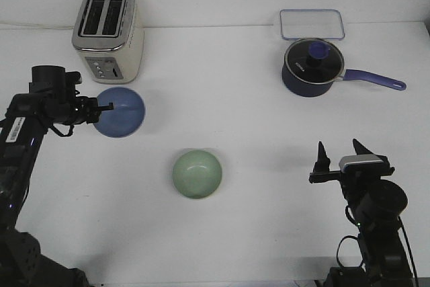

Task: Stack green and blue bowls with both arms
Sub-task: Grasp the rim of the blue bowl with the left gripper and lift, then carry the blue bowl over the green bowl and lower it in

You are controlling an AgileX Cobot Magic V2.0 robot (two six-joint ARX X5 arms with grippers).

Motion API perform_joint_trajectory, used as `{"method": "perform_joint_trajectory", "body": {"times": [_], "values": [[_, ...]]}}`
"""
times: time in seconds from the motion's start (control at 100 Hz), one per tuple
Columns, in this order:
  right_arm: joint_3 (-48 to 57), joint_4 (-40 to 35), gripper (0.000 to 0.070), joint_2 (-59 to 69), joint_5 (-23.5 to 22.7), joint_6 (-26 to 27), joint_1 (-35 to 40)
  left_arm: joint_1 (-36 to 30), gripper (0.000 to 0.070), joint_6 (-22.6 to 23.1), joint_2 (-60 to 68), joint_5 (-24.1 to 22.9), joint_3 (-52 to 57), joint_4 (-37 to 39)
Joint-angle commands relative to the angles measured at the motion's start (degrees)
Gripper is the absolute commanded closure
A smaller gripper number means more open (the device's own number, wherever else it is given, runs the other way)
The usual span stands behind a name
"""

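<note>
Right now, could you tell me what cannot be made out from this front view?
- Left gripper: the fingers overlap the blue bowl's rim; whether they pinch it is too small to tell.
- Saucepan: the lid hides its contents.
- Toaster: the control labels are too small to read.
- Both arms: their bases are cut off by the bottom edge.
- The green bowl and right gripper, open, show clearly.

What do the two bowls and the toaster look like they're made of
Blue bowl and green bowl: matte, no glare, evenly coloured, so probably plastic or unglazed-looking ceramic; the look leaves it open. Toaster: cream body, likely painted metal or plastic, with a shiny silver top that looks like polished metal.
</note>
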Motion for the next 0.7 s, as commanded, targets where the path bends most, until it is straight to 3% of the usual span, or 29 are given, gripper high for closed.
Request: {"method": "perform_joint_trajectory", "body": {"times": [0.0, 0.3, 0.69], "values": [[0.1, 0.6, 0.0136, 0.2, 0.2, 0.4, 0.1, -1.4, 0.0695, -0.3, -0.9, 0.5, 1.0, -1.5], [0.1, 0.6, 0.0136, 0.2, 0.2, 0.4, 0.1, -12.6, 0.0695, -0.5, -5.6, 0.5, 0.9, -6.2], [0.1, 0.6, 0.0136, 0.2, 0.2, 0.4, 0.1, -27.5, 0.0695, -0.4, -3.8, 3.8, 0.0, -5.6]]}}
